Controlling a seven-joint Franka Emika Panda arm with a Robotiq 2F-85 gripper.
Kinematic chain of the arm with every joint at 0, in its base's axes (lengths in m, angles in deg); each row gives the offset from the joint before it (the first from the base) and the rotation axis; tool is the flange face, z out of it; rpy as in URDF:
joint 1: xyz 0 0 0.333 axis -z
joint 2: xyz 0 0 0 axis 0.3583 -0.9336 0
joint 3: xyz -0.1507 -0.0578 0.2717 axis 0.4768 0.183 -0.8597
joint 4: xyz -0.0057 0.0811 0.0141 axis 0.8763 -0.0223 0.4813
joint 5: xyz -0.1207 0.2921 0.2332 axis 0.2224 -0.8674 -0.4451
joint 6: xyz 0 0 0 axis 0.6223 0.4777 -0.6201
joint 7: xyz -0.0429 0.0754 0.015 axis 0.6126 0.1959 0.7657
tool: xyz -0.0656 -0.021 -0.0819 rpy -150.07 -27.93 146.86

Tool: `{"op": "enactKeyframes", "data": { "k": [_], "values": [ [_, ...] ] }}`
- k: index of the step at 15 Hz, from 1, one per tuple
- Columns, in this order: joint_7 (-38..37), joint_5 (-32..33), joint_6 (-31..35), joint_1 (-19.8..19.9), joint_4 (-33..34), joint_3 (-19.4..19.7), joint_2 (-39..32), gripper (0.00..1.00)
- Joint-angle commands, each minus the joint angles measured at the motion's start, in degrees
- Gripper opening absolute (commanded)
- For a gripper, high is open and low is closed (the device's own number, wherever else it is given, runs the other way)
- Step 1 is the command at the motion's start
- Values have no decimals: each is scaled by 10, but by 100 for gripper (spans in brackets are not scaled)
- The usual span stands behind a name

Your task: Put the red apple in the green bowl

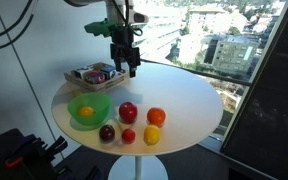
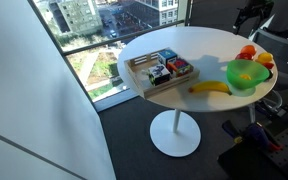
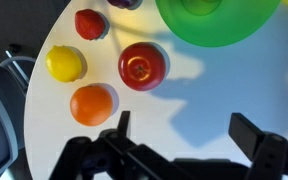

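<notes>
The red apple [image 3: 142,65] sits on the white round table, glossy, with its stem end up. It also shows in an exterior view [image 1: 128,111], just beside the green bowl [image 1: 87,110]. The bowl fills the top of the wrist view [image 3: 219,20] and shows in the other exterior view [image 2: 246,74]. My gripper [image 3: 184,130] is open and empty. It hangs above the table [image 1: 127,68], behind the apple and apart from it.
Next to the apple lie an orange [image 3: 92,104], a yellow lemon [image 3: 65,64], a small red fruit [image 3: 90,24] and a maroon fruit [image 1: 106,132]. A wooden tray of packets [image 1: 94,74] stands near the gripper. A banana [image 2: 210,88] lies by the bowl. The table edge [image 3: 34,90] is close to the fruits.
</notes>
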Motion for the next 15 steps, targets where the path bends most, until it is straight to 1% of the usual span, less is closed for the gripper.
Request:
{"op": "enactKeyframes", "data": {
  "k": [1,3,4,15],
  "values": [
    [31,7,39,7,-23,7,2,100],
    [41,4,42,8,-27,9,1,100],
    [23,0,31,4,-20,6,-2,100],
    [30,-2,25,6,-22,9,-13,100]
  ]
}}
